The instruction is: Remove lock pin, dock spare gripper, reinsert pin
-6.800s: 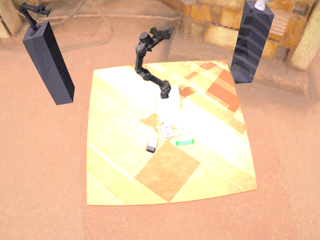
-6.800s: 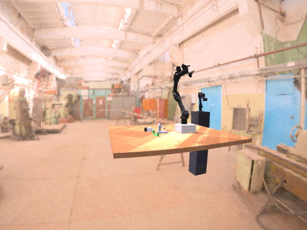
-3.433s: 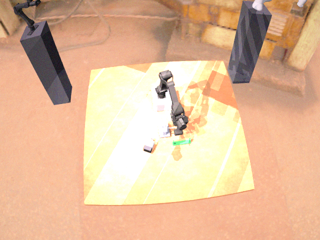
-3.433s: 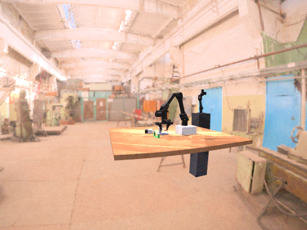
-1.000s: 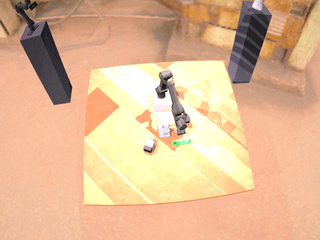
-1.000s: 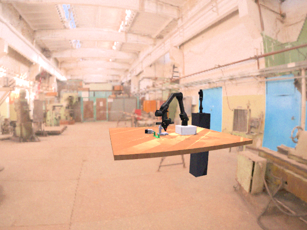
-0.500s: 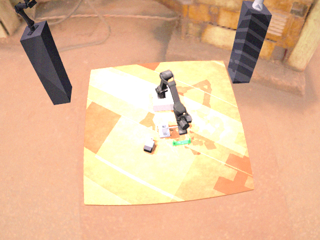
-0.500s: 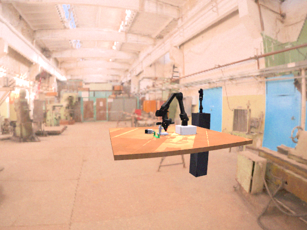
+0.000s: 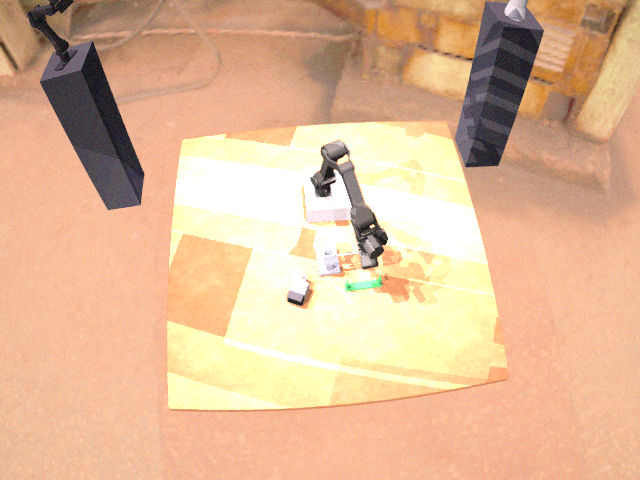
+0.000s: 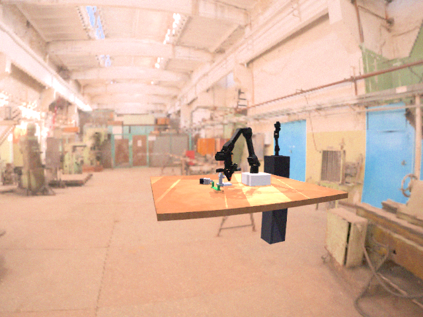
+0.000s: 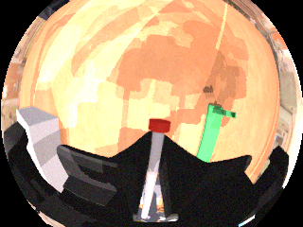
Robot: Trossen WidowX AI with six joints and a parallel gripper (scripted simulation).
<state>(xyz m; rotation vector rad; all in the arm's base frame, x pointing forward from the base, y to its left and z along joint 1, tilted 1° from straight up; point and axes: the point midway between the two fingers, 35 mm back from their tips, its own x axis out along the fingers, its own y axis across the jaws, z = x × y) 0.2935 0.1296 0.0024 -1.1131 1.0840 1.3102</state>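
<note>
- Top: the gripper [image 9: 368, 260] [image 10: 229, 177] [image 11: 159, 137] is beside the mount [image 9: 334, 268] [image 10: 225, 184]; the lock pin [image 9: 347, 254] [image 11: 155, 153] spans between them, its insertion unclear.
- Exterior: the spare gripper [image 9: 298, 291] [image 10: 205, 181] lies undocked near the mount and green bracket [image 9: 364, 284] [image 10: 216, 187] [image 11: 209, 134].
- Wrist: the jaws, nearly closed, grip the red-headed pin; the bracket appears at right.
</note>
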